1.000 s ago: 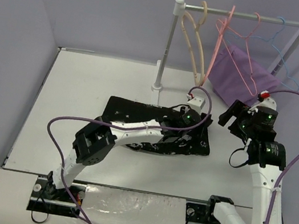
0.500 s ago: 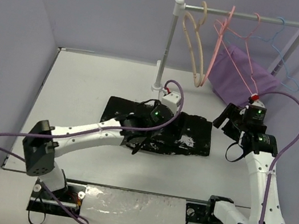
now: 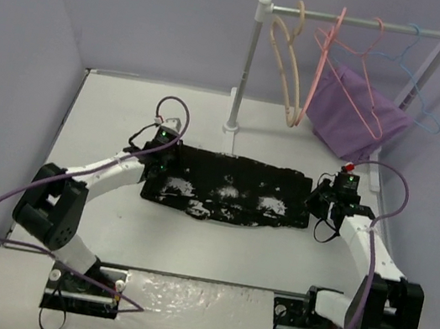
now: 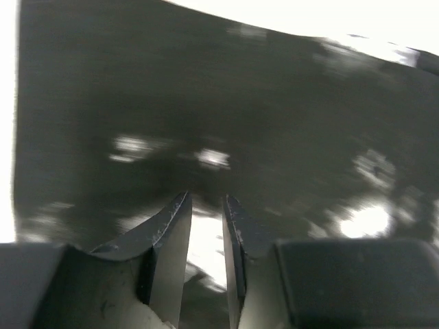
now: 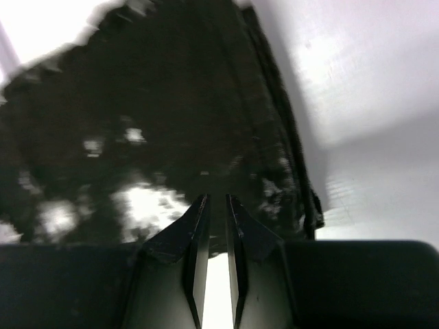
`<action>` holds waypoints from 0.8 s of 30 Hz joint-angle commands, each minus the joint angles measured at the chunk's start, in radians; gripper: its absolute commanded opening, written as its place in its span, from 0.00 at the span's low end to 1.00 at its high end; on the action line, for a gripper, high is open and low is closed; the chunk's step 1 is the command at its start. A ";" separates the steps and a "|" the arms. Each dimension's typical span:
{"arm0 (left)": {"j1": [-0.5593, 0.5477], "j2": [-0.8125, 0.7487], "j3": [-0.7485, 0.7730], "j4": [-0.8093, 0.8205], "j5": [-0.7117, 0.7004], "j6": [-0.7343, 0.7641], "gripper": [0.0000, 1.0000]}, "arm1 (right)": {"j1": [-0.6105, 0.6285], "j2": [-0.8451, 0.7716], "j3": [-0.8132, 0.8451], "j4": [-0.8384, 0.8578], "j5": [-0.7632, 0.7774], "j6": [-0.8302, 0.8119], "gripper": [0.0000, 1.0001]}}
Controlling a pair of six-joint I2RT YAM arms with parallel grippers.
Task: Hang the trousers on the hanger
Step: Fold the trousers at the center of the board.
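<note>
Left arm swung outward, right arm inward; left gripper (image 4: 206, 199) and right gripper (image 5: 216, 199) now hover near opposite ends of the trousers (image 3: 232, 194), so I can grip them and lift toward the hanger (image 3: 293, 109).

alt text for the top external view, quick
Black, white-speckled trousers lie flat across a white table, with the left gripper hovering over their left end and the right gripper by their right end. Behind, a cream hanger hangs on a rail beside pink hangers and a purple cloth.
</note>
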 commanded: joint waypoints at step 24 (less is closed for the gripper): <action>0.228 0.086 0.022 0.084 0.272 -0.002 0.39 | 0.121 0.103 0.180 0.096 -0.104 -0.055 0.37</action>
